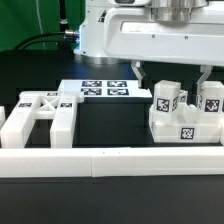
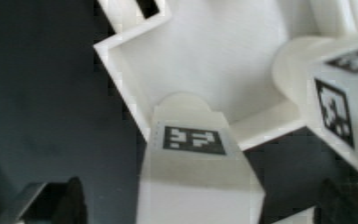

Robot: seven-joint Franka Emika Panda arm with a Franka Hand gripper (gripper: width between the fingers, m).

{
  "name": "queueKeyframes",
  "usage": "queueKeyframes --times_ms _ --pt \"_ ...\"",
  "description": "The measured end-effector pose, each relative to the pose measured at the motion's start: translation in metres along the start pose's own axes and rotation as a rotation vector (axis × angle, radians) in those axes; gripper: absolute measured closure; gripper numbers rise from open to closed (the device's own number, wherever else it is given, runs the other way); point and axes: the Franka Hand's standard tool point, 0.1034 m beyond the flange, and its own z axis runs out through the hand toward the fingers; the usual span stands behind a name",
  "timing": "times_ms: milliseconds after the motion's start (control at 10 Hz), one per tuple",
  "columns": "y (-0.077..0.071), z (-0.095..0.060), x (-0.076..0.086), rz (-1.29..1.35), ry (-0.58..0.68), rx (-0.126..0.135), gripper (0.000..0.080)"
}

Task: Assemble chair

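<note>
The partly built chair (image 1: 185, 125) stands at the exterior view's right: a chunky white slab with square posts (image 1: 166, 98) bearing black-and-white tags. My gripper (image 1: 170, 74) hangs open just above it, one finger (image 1: 140, 72) on each side of the nearer post. In the wrist view that tagged post (image 2: 194, 140) rises between my dark fingertips (image 2: 51, 204), and neither touches it. My gripper (image 2: 197, 206) holds nothing. A white slab (image 2: 176, 60) and another tagged post (image 2: 336, 90) lie beyond.
A loose white frame part (image 1: 40, 115) lies at the exterior view's left. The marker board (image 1: 100, 88) sits flat behind it at centre. A long low white rail (image 1: 110, 160) runs along the front edge.
</note>
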Motion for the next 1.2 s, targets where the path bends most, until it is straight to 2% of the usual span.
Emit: queueKeyframes --times_ms 900,1200 --pt "0.0032 -0.0007 0.003 -0.707 0.0 -0.01 0.0151" --pt "0.0062 -0.0016 0.0058 -0.932 -0.002 -0.025 0.0151"
